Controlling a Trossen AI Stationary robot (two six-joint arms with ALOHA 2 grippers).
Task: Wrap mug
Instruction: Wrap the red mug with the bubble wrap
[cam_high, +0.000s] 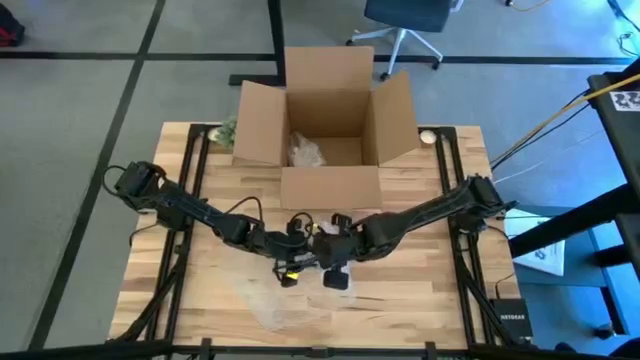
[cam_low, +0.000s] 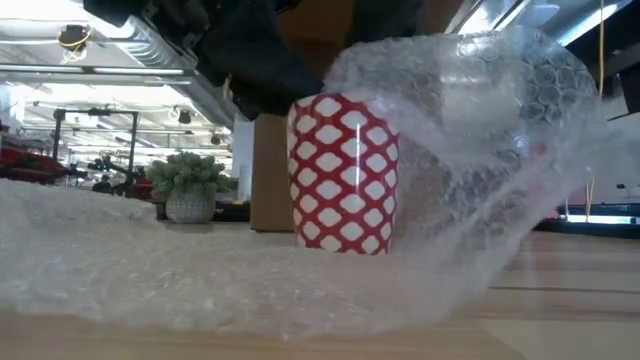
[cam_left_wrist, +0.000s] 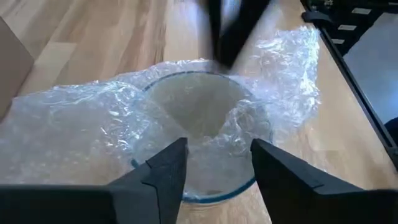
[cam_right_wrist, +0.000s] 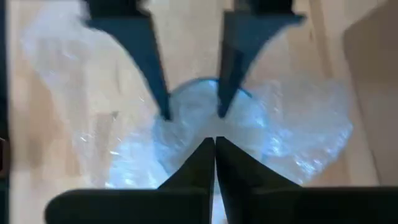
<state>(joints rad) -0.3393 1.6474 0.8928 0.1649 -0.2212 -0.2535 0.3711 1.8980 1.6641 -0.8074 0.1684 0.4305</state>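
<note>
Over the red-patterned mug (cam_low: 343, 172) mid-worktop (cam_high: 420, 290), left fingers (cam_left_wrist: 165, 174) stood apart, right gripper (cam_right_wrist: 215, 158) shut empty above the bubble wrap (cam_low: 480, 150), which risked slipping loose and unwrapping.

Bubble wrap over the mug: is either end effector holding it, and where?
The right end effector is shut but empty above the mug's rim; the left end effector is open.

Both arms meet over the table's middle front.

The left arm reaches in from the left and the right arm from the right, wrists nearly touching. The left gripper (cam_left_wrist: 214, 165) has its fingers spread apart, pointing down. The right gripper (cam_right_wrist: 214, 146) has its fingers pressed together, with nothing between them.
</note>
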